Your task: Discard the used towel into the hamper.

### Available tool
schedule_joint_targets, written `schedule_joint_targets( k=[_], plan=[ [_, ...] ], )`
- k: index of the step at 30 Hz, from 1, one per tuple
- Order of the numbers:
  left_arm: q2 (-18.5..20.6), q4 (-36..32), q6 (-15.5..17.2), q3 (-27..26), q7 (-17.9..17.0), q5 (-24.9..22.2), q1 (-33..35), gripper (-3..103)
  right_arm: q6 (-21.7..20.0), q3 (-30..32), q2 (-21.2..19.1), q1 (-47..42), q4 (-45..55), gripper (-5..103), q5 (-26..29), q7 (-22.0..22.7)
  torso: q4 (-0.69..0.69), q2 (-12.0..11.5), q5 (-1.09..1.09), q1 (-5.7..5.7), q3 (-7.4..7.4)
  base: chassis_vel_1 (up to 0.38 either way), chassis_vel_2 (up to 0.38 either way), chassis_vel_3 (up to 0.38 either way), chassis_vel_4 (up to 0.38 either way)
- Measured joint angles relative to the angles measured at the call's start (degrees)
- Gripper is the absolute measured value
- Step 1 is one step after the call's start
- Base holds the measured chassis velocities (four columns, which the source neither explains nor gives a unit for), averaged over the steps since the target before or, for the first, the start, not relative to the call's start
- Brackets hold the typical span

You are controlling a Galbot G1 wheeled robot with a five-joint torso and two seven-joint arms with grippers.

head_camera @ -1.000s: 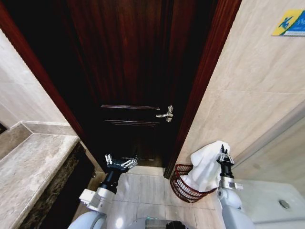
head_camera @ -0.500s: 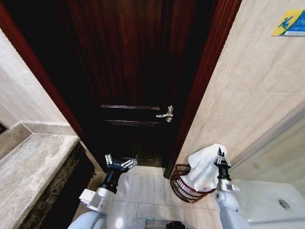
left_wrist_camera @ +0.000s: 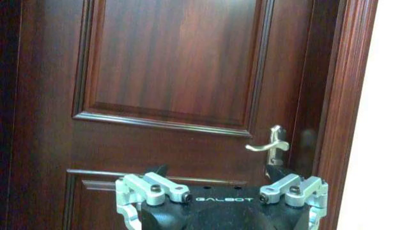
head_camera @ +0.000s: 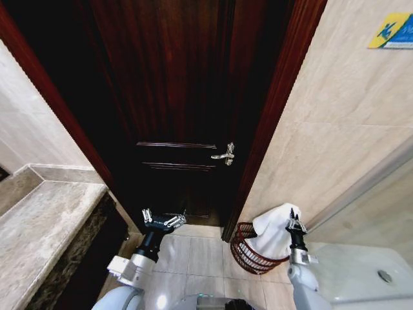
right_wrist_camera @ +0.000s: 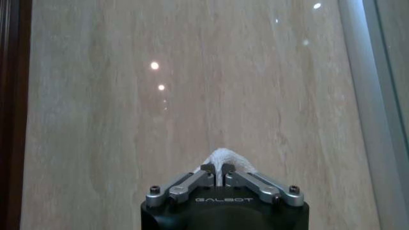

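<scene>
- Pinching white towel (head_camera: 274, 234) in right gripper (head_camera: 294, 225), fingers (right_wrist_camera: 206, 177) clamped together on a fold of cloth poking out past the tips in the right wrist view.
- Holding towel at about 4 o'clock in the head view, draping down over the hamper (head_camera: 248, 253) rim, lower folds seemingly inside already.
- Judging step in hand: lowering and releasing over the hamper mouth.
- Doing it well: centring gripper over the opening rather than the near rim, dropping low enough for the bulk to sit inside, then opening fully; watching for cloth snagging on the wire or hanging over the edge.
- Sitting on floor tiles at 5 o'clock, hamper tucked between dark wood door (head_camera: 174, 116) frame and beige tiled wall (head_camera: 335, 129).
- Looking round, dark red-brown, openwork wire with horizontal rings; mostly hidden behind the towel on its right side.
- Parking left gripper (head_camera: 163, 221) at 7 o'clock, fingers spread apart, holding nothing, facing the door near the handle (left_wrist_camera: 271, 143).
</scene>
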Motion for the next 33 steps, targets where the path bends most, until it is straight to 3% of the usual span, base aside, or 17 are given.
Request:
schedule_joint_targets(
  k=[20,33],
  plan=[
    [0.0,0.0,0.0,0.0,0.0,0.0,0.0,100,0.0,-0.91,0.84,3.96,-11.8,4,0.05,-0.38,0.0,0.0,0.0,0.0,0.0,0.0,0.0,0.0,0.0],
    [0.0,0.0,0.0,0.0,0.0,0.0,0.0,100,0.0,-1.29,1.13,4.72,-16.24,4,-0.56,-4.68,0.0,0.01,0.0,0.01,0.0,0.0,0.0,0.0,0.0]
  ],
)
